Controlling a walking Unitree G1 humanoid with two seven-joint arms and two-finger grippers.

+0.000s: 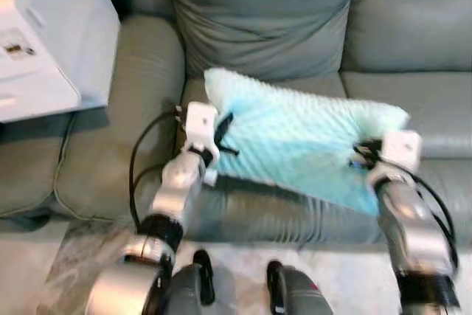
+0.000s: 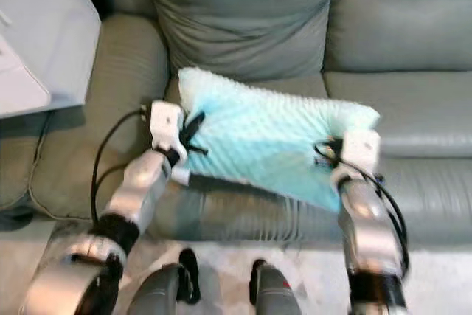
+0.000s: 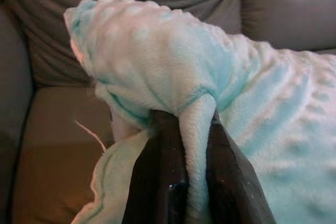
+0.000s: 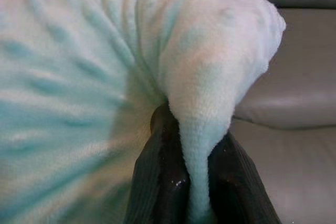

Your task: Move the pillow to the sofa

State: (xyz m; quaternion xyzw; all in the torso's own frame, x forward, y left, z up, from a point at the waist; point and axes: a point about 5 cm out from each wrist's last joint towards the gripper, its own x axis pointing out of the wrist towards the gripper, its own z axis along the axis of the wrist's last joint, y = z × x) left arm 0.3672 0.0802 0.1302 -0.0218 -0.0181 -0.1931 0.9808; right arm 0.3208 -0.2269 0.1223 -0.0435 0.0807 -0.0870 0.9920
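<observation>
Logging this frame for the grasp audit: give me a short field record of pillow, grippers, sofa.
pillow: light blue, fluffy, held over the sofa seat
left gripper: shut on pillow's edge, a fold pinched between fingers
right gripper: shut on pillow's opposite edge, same pinch
sofa: grey-green, with a back cushion behind the pillow
back cushion: grey-green, upright against the sofa back
pillow contact with seat: none

- The pillow [image 1: 295, 142] was held over the sofa [image 1: 413, 101] seat, before the back cushion [image 1: 262, 12] at 12 o'clock.
- Left gripper [image 1: 220, 132] pinched its 9 o'clock edge; right gripper [image 1: 363, 154] its 3 o'clock edge.
- A cabinet [image 1: 44, 42] stood at 10 o'clock.
</observation>
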